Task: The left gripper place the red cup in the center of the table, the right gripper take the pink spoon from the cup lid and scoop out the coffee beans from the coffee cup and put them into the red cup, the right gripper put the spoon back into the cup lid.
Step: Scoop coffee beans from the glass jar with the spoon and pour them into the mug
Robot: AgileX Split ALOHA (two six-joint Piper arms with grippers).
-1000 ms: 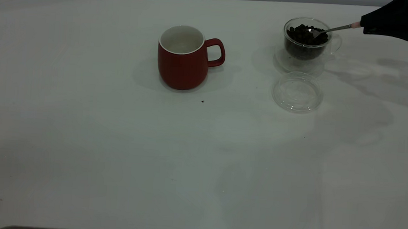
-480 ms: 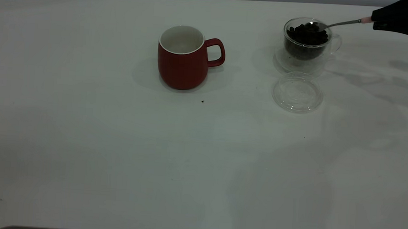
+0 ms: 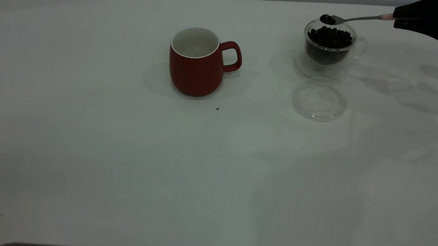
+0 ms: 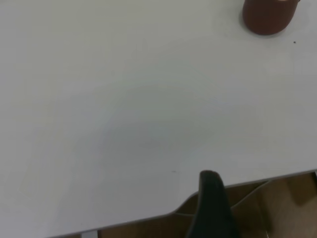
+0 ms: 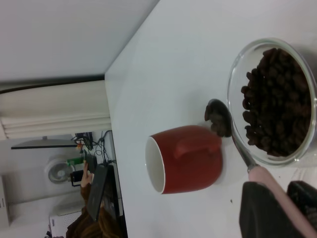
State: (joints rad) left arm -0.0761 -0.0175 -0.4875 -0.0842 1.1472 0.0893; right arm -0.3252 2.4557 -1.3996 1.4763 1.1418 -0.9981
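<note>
Lifted clear of the heap since a moment ago, the slim pink-handled silver spoon (image 3: 349,18) now hangs loaded just above the clear double-walled glass cup (image 3: 329,46) at upper right, its handle pinched tight in the black angular right gripper (image 3: 398,18). Keep your bowl level and travel slowly left toward the dark red ceramic mug (image 3: 197,61), standing near frame centre, tipping only once over its white mouth. Your left gripper (image 4: 210,208) waits off the white table (image 3: 123,162) edge, its fingers' state unclear.

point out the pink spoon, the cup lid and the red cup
pink spoon (image 3: 359,19), exterior view, on its metal neck
cup lid (image 3: 319,98), exterior view, on its flat centre
red cup (image 3: 195,73), exterior view, on its outer wall
</note>
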